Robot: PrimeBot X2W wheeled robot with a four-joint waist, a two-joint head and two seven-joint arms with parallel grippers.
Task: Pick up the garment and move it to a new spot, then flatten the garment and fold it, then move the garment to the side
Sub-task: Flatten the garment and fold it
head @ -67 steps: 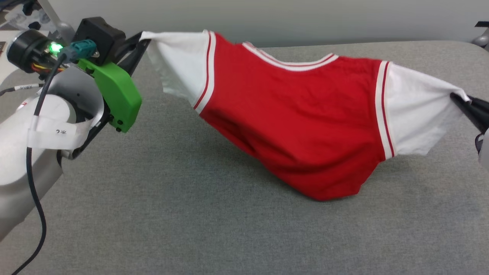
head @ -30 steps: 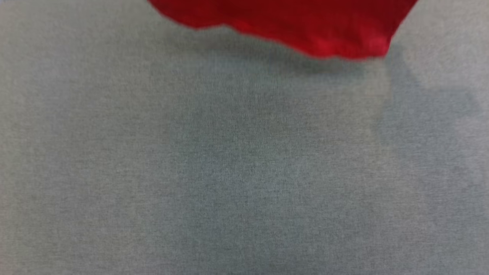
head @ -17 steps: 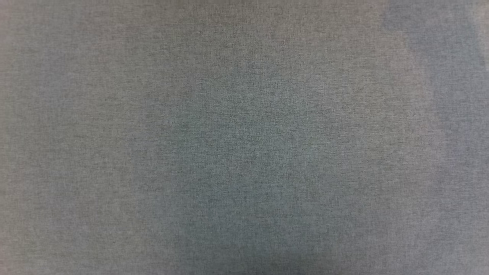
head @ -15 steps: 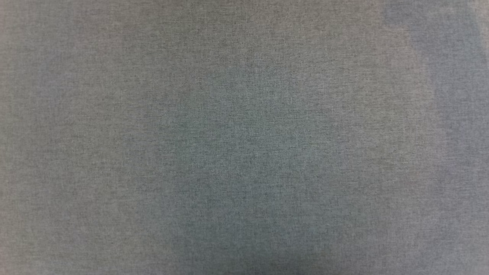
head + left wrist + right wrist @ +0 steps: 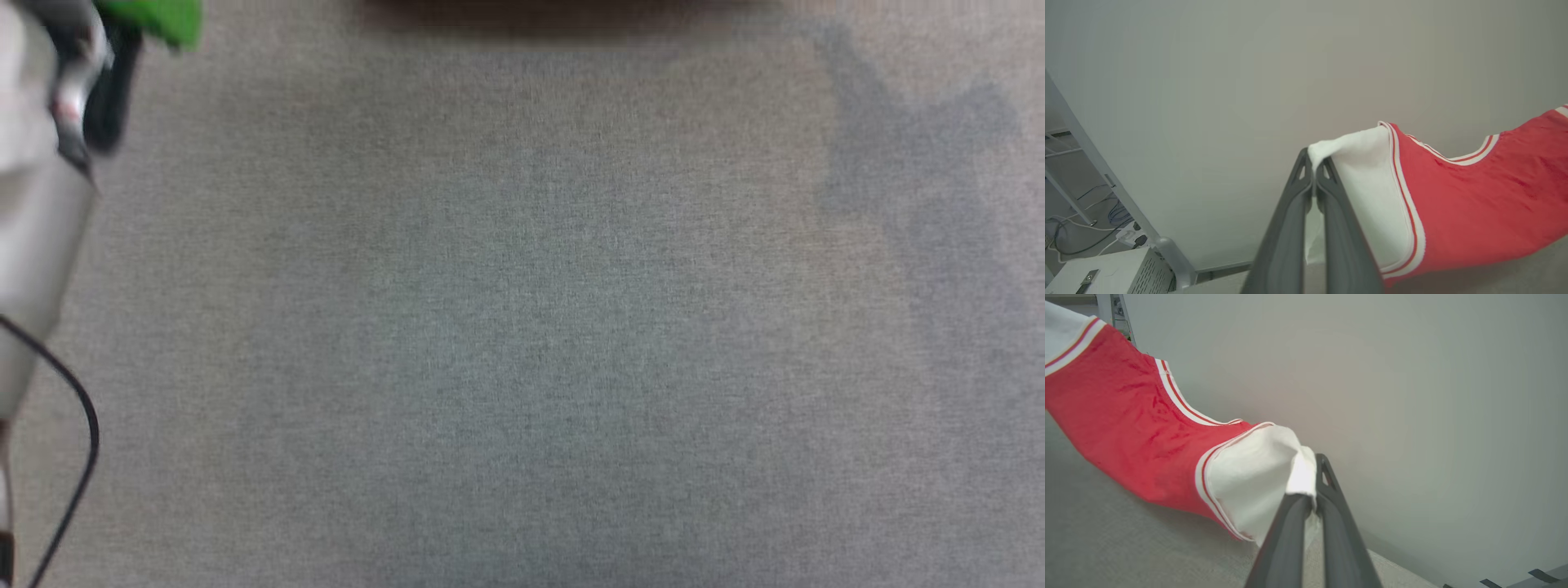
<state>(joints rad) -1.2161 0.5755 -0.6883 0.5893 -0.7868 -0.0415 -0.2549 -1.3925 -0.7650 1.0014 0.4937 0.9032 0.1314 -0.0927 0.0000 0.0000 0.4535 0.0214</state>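
In the left wrist view my left gripper (image 5: 1314, 163) is shut on the end of one white sleeve of the garment (image 5: 1474, 204). The red body of the garment stretches away to the right and hangs above the grey table (image 5: 1535, 269). My right gripper (image 5: 1312, 490) is shut on the other white sleeve, which bunches over its fingertips. From there the garment (image 5: 1126, 416) sags to the left over the table (image 5: 1106, 539). The striped collar trim faces the wall. In the head view my pale left forearm (image 5: 33, 204) and its green cover (image 5: 155, 16) sit at the upper left.
The head view looks down on bare grey table cloth (image 5: 522, 327) with shadows at the top and right. A plain wall (image 5: 1290, 61) stands behind the table. A metal frame leg (image 5: 1106, 179), cables (image 5: 1081, 241) and a white box (image 5: 1110, 273) lie beyond the table's left end.
The head camera tipped down, so the garment slid off the top of its picture, then shifted back a little. My left forearm has come into its upper left corner.
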